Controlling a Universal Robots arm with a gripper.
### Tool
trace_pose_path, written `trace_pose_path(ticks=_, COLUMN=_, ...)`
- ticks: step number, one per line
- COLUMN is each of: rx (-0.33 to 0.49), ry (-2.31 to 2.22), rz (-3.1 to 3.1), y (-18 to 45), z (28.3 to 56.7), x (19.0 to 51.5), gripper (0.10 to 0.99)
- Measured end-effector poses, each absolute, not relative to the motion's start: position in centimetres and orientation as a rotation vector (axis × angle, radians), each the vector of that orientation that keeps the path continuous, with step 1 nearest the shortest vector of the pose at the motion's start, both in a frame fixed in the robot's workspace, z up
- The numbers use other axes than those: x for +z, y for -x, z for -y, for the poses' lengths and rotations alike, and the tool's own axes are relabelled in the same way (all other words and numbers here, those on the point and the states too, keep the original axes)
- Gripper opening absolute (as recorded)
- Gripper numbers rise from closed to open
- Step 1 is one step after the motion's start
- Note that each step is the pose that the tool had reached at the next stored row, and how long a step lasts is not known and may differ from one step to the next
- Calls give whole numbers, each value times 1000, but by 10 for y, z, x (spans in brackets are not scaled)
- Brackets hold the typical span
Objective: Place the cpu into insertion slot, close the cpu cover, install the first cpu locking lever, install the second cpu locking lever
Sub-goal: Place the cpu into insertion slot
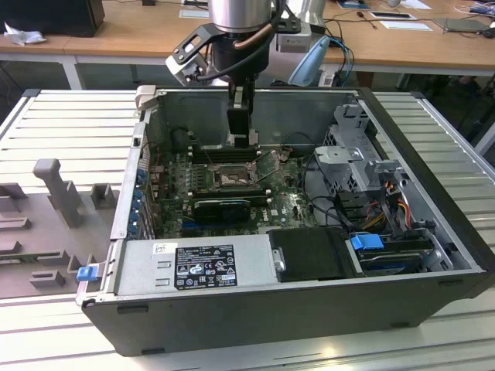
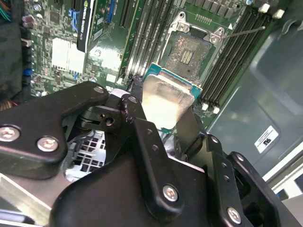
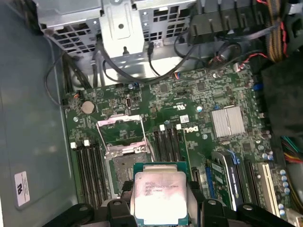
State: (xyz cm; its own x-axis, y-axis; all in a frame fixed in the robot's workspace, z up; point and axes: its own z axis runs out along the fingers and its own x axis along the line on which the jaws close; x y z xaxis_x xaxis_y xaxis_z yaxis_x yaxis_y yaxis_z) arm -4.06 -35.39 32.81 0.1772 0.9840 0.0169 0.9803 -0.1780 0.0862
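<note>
- gripper (image 2: 163, 113) is clamped on the cpu (image 2: 166, 101). Fingers (image 2: 135, 113) pinch two opposite edges, silver top up in both wrist views.
- cpu hangs in the air above the board, not seated. In the first wrist view it (image 3: 160, 196) hides part of the insertion slot (image 3: 124, 168) rim, and most of the slot sits off to one side.
- Risk: thin-edge grip w/ little contact. A slip or twist in the pinch would leave the chip crooked over the socket.
- Risk: lateral offset. Lowering before it's centred would land a corner on the grey rim, and a tilted drop could bend contacts. Can't tell chip orientation vs the socket keys.
- cpu cover (image 3: 118, 120) is swung up and open on the slot's far side, so there's no blockage. An overshoot could knock it w/ chip or finger.
- Thin wire lever (image 2: 246, 32) is released and sticks out over the memory slots (image 2: 232, 56). It could snag a finger.
- Memory slots flank the socket closely on both sides, so finger clearance looks tight.
- Farther out: silver heat sink (image 3: 228, 120) and graphics card (image 1: 223, 207).
- Exterior view: the gripper (image 1: 240, 124) hangs inside the open case (image 1: 433, 178), above the board. Loose cables (image 1: 321, 193) lie toward the exterior view's right, apart from the arm.
</note>
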Motion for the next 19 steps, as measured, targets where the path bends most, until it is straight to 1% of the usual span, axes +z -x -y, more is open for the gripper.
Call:
trace_pose_path(ticks=14, rx=109, ry=-2288, rz=-2073, y=41, z=354, x=320, gripper=525)
trace_pose_path(ticks=19, rx=111, ry=-2229, rz=-2139, y=41, z=354, x=311, gripper=525)
